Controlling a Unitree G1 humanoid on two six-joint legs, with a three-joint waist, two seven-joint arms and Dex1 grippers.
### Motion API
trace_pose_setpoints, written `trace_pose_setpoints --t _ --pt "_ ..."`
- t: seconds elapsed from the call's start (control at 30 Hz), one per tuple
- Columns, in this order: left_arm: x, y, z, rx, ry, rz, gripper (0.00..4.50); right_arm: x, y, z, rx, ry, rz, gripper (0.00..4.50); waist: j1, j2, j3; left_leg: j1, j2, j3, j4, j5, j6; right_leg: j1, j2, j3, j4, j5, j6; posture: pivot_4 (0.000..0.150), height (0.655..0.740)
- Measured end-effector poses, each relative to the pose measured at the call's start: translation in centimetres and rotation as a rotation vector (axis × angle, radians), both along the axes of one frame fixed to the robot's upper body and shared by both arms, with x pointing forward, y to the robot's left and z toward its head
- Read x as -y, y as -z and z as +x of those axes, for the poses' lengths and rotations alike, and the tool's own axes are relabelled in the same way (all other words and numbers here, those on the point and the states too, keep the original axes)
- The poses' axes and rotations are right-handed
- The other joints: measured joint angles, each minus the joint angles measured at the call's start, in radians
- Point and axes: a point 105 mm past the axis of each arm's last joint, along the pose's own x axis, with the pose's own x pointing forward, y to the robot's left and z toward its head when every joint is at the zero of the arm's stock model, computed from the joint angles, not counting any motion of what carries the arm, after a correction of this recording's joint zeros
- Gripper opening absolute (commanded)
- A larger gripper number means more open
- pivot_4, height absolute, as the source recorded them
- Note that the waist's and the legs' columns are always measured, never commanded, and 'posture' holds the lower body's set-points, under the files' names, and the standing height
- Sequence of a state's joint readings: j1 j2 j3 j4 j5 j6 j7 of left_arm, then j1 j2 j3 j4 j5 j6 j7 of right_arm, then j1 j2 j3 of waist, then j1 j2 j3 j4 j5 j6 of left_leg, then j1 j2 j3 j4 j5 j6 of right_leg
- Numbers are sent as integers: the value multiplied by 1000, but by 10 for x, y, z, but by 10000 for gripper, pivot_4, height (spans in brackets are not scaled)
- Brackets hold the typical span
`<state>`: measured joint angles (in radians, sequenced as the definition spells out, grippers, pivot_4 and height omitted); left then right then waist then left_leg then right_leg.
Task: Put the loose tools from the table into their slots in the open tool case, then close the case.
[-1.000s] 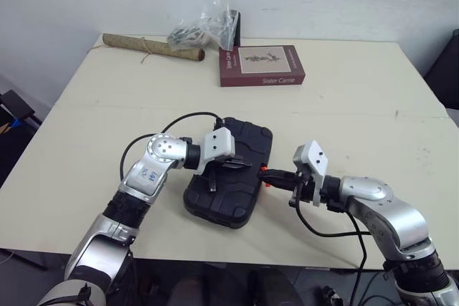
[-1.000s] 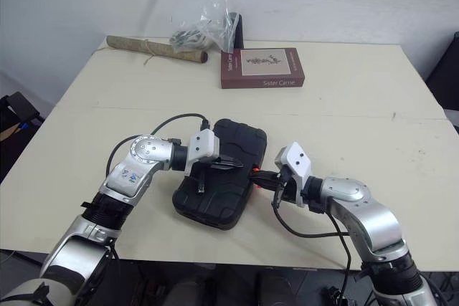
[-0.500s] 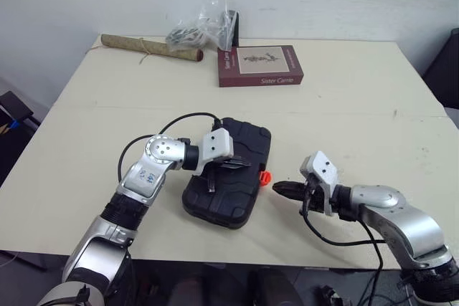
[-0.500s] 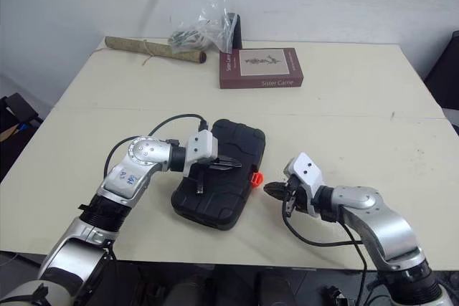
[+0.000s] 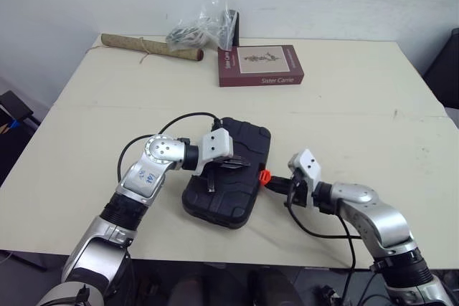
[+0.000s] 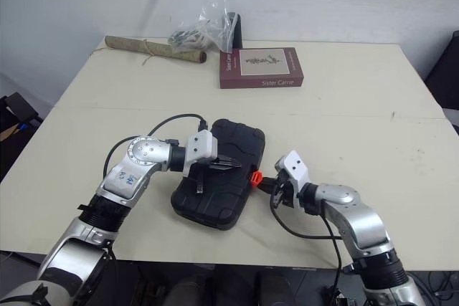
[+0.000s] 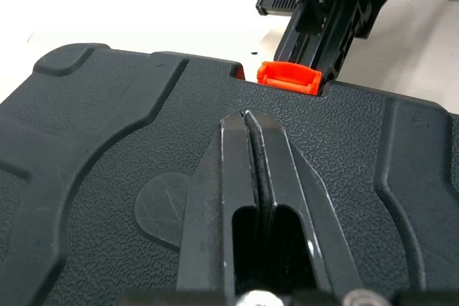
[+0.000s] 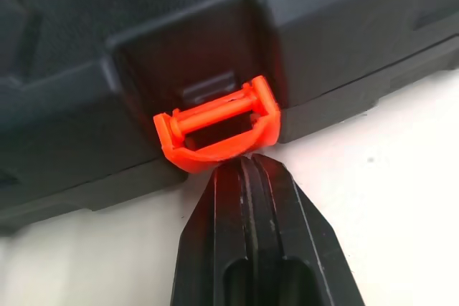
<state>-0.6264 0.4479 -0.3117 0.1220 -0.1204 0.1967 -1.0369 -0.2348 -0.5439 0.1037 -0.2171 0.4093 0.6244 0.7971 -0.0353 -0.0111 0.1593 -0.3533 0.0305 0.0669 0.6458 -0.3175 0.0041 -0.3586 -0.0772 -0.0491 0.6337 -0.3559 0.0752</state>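
Note:
The black tool case (image 5: 231, 172) lies with its lid facing up in the middle of the table. My left gripper (image 5: 244, 165) is shut, and its fingertips (image 7: 247, 123) press flat on the lid. An orange latch (image 8: 217, 127) sticks out, unfastened, from the case's right side (image 5: 265, 175). My right gripper (image 5: 276, 182) is shut, its tips (image 8: 244, 166) touching the latch from the table side. No loose tools lie on the table.
A dark red book (image 5: 261, 65) lies behind the case. A rolled mat (image 5: 151, 47) and a clear plastic bag (image 5: 204, 26) sit at the table's far left edge. Bare tabletop (image 5: 373, 112) spreads to the right of the case.
My right gripper drew back from the case's side half a second ago, then came forward again to the orange latch. The left gripper has stayed on the lid.

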Motion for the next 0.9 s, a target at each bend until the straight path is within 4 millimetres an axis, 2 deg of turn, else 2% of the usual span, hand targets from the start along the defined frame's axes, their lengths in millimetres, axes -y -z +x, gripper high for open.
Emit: trace_pose_setpoints --t 0.13,0.23,0.47,0.57,0.67,0.73,0.83,0.9 --pt "-2 1 0 -3 -7 -2 0 3 -15 -3 8 -25 7 285 -3 0 0 0 0 0 0 0 0 0 0 0 0 0 0 1500 7400" --pt "-4 1 1 -5 -16 -4 0 -3 -28 -5 31 -59 21 285 -6 0 0 1 1 -1 -1 0 0 0 0 0 0 0 0 1500 7400" --pt "-6 1 1 2 -20 -13 0 -5 -26 -7 21 -73 24 285 -8 1 -1 1 1 -1 -2 0 0 0 0 0 0 0 -1 1500 7400" --pt "-13 -4 -4 23 -19 -115 0 -3 -36 -7 58 -81 62 285 -14 3 1 -1 1 0 -3 0 -1 -2 0 0 -1 0 -1 1500 7400" --pt "-26 -15 -12 17 -38 -265 8631 20 -58 -6 129 -64 43 10065 -12 7 7 -4 0 -1 -3 0 -1 -4 0 -1 -4 0 -1 1500 7400" --pt "-49 -20 -16 17 -98 -300 17516 46 -71 -9 189 -52 -42 19430 -5 6 14 -8 0 -1 -2 1 -3 -7 0 -2 -5 0 -1 1500 7400" --pt "-114 -26 -15 15 -324 -250 31513 75 -92 -16 370 -76 -147 35025 -3 2 17 -18 0 -1 -1 4 -7 -16 1 -3 -4 0 0 1500 7400" --pt "-156 -32 -17 55 -480 -219 41026 93 -95 -18 451 -91 -221 44961 4 1 19 -18 0 0 0 3 -6 -15 0 -3 -4 0 0 1500 7400"
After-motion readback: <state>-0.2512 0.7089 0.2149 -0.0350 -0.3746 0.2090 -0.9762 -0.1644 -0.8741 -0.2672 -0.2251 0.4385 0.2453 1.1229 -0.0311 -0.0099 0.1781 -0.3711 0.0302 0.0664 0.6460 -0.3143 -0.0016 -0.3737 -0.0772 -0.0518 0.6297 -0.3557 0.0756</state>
